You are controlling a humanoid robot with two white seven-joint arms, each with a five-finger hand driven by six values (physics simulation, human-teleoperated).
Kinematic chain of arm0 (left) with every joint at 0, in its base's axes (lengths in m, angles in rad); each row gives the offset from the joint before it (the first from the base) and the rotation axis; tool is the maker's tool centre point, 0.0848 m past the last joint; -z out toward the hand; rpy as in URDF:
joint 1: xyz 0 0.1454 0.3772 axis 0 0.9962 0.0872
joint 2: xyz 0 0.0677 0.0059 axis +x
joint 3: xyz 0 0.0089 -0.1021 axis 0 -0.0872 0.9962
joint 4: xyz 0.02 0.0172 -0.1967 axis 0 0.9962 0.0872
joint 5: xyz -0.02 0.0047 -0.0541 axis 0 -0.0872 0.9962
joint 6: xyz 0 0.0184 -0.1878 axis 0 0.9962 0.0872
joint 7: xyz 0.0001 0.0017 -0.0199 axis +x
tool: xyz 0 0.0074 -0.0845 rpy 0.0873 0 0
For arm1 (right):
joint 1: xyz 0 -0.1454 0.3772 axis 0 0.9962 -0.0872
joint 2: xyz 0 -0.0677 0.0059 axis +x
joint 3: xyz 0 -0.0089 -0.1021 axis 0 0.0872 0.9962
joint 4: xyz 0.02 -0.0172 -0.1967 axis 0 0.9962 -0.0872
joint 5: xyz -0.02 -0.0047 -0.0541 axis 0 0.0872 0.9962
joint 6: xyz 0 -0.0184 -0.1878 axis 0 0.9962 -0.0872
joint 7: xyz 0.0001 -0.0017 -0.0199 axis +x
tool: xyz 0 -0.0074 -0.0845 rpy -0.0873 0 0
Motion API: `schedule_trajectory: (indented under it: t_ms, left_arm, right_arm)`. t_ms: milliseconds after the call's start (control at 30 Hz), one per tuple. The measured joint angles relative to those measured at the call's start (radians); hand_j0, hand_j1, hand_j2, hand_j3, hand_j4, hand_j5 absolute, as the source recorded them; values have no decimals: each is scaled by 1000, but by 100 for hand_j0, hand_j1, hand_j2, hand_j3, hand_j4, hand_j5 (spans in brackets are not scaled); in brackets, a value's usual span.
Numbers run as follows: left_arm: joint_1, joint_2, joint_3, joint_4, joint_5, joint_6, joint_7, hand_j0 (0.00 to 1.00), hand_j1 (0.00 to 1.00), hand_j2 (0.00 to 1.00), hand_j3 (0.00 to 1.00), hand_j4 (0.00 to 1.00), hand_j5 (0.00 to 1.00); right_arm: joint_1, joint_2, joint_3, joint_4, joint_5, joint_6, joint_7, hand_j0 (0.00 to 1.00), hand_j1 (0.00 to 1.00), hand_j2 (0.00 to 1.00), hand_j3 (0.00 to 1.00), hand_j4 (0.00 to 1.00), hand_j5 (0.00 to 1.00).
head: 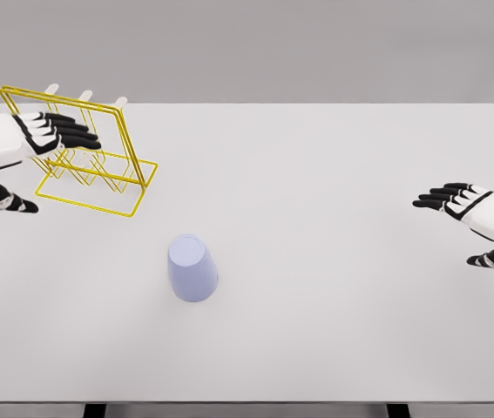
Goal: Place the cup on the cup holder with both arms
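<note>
A pale lavender cup (192,268) stands upside down on the white table (316,174), left of the middle. Behind it at the far left is a yellow wire cup holder (85,157) with white-tipped pegs. My left hand (33,161) hovers at the holder's left side, fingers spread in front of its wire frame, thumb lower down; it holds nothing. At the table's right edge my right hand (464,222) is open too, fingers stretched leftward, far from the cup.
The table's front edge runs along the bottom of the view, with dark legs under it. A grey wall lies behind the table.
</note>
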Motion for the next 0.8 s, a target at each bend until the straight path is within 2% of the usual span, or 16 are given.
schedule_trajectory:
  t_ms: [100, 133, 167, 200, 233, 267, 300, 400, 500, 567, 633, 800]
  left_arm:
    - [-18, -44, -19, -6, -5, 0, -31, 100, 100, 100, 100, 100, 100]
    - [-60, -59, -33, -7, -9, -1, -43, 100, 100, 100, 100, 100, 100]
    - [-106, -74, -55, -7, -16, -2, -52, 100, 100, 100, 100, 100, 100]
    - [-176, -93, -92, -4, -16, -2, -59, 100, 100, 100, 100, 100, 100]
    - [-279, -110, -150, 0, -12, -1, -66, 100, 100, 100, 100, 100, 100]
    - [-347, -122, -212, 3, 6, 2, -70, 100, 100, 100, 100, 100, 100]
    - [-399, -132, -268, 6, 19, 2, -74, 100, 100, 100, 100, 100, 100]
    - [-495, -146, -399, 4, 73, 1, -81, 100, 100, 100, 100, 100, 100]
    - [-660, -167, -562, 2, 112, 1, -80, 100, 100, 100, 100, 100, 100]
    - [-719, -184, -673, 2, 122, 1, -79, 100, 100, 100, 100, 100, 100]
    - [-730, -203, -754, 2, 119, 0, -81, 100, 100, 100, 100, 100, 100]
    - [-733, -227, -838, 8, 82, 0, -84, 100, 100, 100, 100, 100, 100]
  right_arm:
    - [-2, -1, 5, 0, 1, 0, 0, 100, 100, 100, 100, 100, 100]
    - [-3, -1, 6, 0, 1, 0, 0, 100, 100, 100, 100, 100, 100]
    - [-2, -1, 7, 0, 1, 0, 0, 100, 100, 100, 100, 100, 100]
    - [-2, -1, 7, 0, 1, 0, 0, 100, 100, 100, 100, 100, 100]
    - [-3, -1, 7, 0, 1, 0, 0, 100, 100, 100, 100, 100, 100]
    - [-3, -1, 8, 0, 1, 0, 0, 100, 100, 100, 100, 100, 100]
    - [-3, -2, 8, 0, 2, 0, 0, 100, 100, 100, 100, 100, 100]
    - [-3, -2, 8, 0, 2, 0, 0, 100, 100, 100, 100, 100, 100]
    - [-2, -1, 8, 0, 1, 0, 0, 100, 100, 100, 100, 100, 100]
    - [-5, -1, 8, 0, 1, 0, 0, 100, 100, 100, 100, 100, 100]
    - [-5, -2, 8, 0, 1, 0, 0, 100, 100, 100, 100, 100, 100]
    - [-8, -3, 7, 3, 1, 0, 0, 100, 100, 100, 100, 100, 100]
